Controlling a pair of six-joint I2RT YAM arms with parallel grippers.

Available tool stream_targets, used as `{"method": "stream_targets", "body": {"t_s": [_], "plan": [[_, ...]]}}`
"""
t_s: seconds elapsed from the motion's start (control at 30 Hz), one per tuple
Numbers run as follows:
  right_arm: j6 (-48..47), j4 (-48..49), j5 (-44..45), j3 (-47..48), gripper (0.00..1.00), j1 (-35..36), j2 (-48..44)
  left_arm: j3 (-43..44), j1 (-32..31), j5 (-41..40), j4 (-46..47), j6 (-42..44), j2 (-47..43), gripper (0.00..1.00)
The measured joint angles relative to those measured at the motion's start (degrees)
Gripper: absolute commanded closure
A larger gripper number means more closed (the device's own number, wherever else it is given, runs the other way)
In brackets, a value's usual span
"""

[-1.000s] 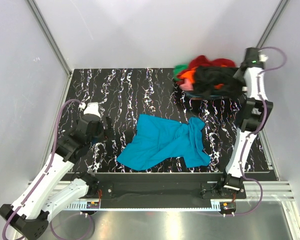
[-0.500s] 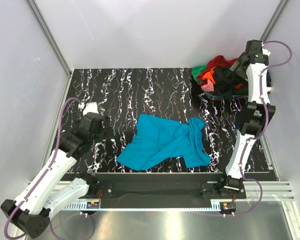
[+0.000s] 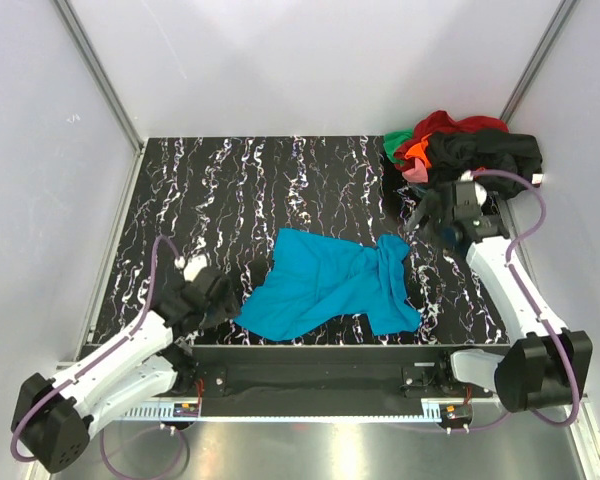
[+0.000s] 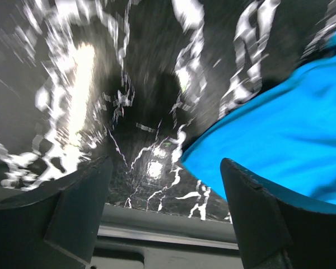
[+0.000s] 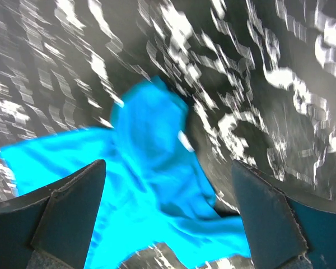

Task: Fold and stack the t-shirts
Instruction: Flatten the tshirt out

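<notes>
Here's the teal t-shirt (image 3: 330, 283), crumpled and half-doubled on the desk (image 3: 230, 180), with one end bunched up along its right side. The left hand (image 3: 242, 288) sits low at the shirt's near-left corner, fingers spread wide and nothing between them. In the left wrist view the blue hem only just reaches into the gap, and the rest of the gap is over bare desk. The right hand (image 3: 423, 215) hovers beyond the shirt's far-right bunch, jaws wide too and empty, looking down on the cloth. The other t-shirts (image 3: 465, 150), red, black, orange and green, are heaped well behind the teal one, off to its far right.

The job here, I'd say, is flattening before any fold. To do it well, the left hand should slide over the hem so both fingers straddle a single layer, then pinch right at the edge rather than scoop a wad. The right hand wants that bunched end, again one layer only. Then both pull apart evenly, low over the desk, so the shirt spreads without sliding off the near edge.
</notes>
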Motion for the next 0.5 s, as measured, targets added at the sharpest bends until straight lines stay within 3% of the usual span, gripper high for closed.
{"method": "stream_targets", "body": {"t_s": [0.2, 0.3, 0.4, 0.5], "plan": [[1.81, 1.66, -7.21, -10.75, 0.00, -0.87, -0.48, -7.91, -0.72, 3.52, 9.09, -3.43, -1.55, 0.23], [2.01, 2.60, -9.79, -12.33, 0.00, -0.87, -1.09, -9.57, -0.98, 4.98, 15.56, -4.52, -1.51, 0.30], [2.51, 3.82, -10.91, -14.21, 0.00, -0.79, -3.19, -10.75, -1.66, 5.92, 20.11, -5.51, -0.70, 0.44], [3.82, 4.28, -11.45, -16.72, 0.00, -0.26, -5.53, -11.91, -2.32, 6.49, 22.97, -6.51, -0.35, 0.67]]}}
